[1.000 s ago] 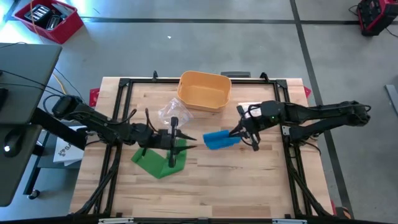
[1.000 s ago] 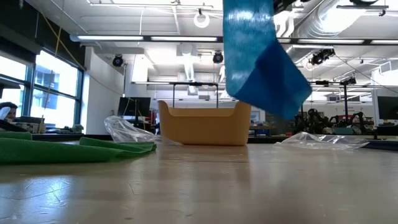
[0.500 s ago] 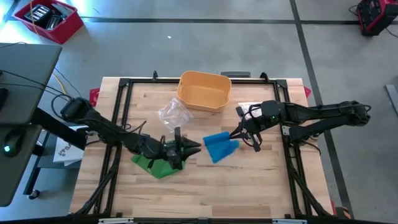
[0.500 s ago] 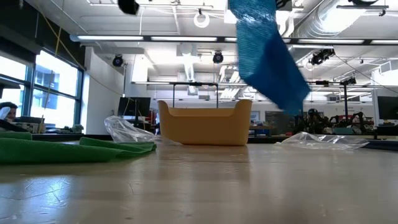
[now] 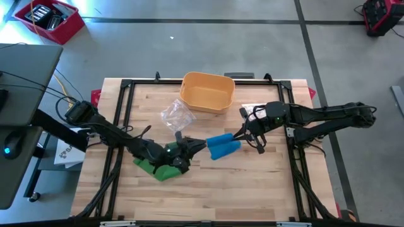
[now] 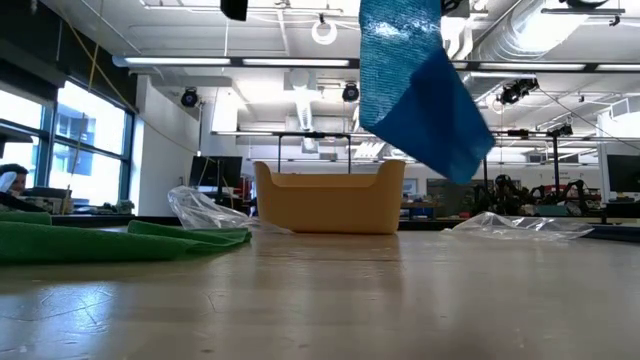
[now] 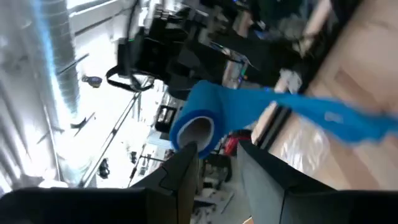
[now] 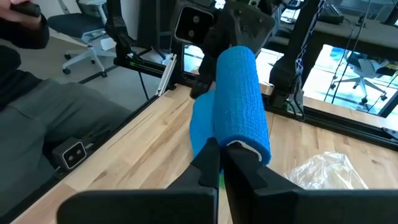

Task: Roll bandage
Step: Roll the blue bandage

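Observation:
A blue bandage, mostly wound into a roll, hangs above the table's middle between my two grippers. My left gripper is level at the roll's left end and my right gripper is at its right end. In the right wrist view the roll runs away from my shut right fingers toward the left gripper. A loose flap of the bandage hangs below the roll, clear of the table. In the left wrist view the roll's hollow core faces the camera and the tail trails off. My left gripper meets the roll's left end, coming level from the table's left, along the roll. One finger ends at the mouth of the core and the other lies beside the roll; whether a finger is inside, I cannot tell. The roll is lifted clear. My right gripper pinches the rim of the roll's right end between its two shut fingers. It comes from the table's right, slanting slightly down. The roll points away from the fingers and is clear of the table, its flap hanging slack.
A green cloth lies on the table under my left arm. A yellow bin stands at the far middle, with a crumpled clear plastic bag in front of it. More clear plastic lies at the right.
My left gripper has gone toward the table's right, up to the bandage's left end, and has rolled about its own pointing line. The blue bandage, which showed as a spread flap, now shows as a tighter roll, its hanging flap swinging. My right gripper has kept still.

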Tool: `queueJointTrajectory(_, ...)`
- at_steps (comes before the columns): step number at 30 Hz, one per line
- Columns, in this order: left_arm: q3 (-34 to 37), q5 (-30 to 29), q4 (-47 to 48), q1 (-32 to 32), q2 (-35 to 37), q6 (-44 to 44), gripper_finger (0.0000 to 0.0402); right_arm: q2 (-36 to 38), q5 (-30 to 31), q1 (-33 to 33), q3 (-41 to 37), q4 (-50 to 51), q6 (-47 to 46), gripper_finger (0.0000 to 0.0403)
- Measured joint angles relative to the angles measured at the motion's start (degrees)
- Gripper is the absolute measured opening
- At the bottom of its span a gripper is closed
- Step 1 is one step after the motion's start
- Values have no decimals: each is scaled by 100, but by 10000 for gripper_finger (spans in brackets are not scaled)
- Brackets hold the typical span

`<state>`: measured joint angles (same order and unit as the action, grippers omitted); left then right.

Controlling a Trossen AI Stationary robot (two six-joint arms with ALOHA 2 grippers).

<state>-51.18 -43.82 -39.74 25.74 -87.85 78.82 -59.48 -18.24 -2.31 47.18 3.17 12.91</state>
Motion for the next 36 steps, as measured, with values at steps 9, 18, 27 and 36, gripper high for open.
queueJointTrajectory(9,-179,-39,686,-191,2,102,137,0,-32,0,-2,9,-2,0)
queueJointTrajectory(18,-186,778,686,-329,0,140,120,-4,-162,0,-2,-27,-21,0)
queueJointTrajectory(27,-186,1185,365,-442,1,-218,90,-2,-194,0,-2,-59,-98,0)
queueJointTrajectory(36,-184,1306,254,-536,4,-667,33,-2,-174,2,-2,-83,-73,0)
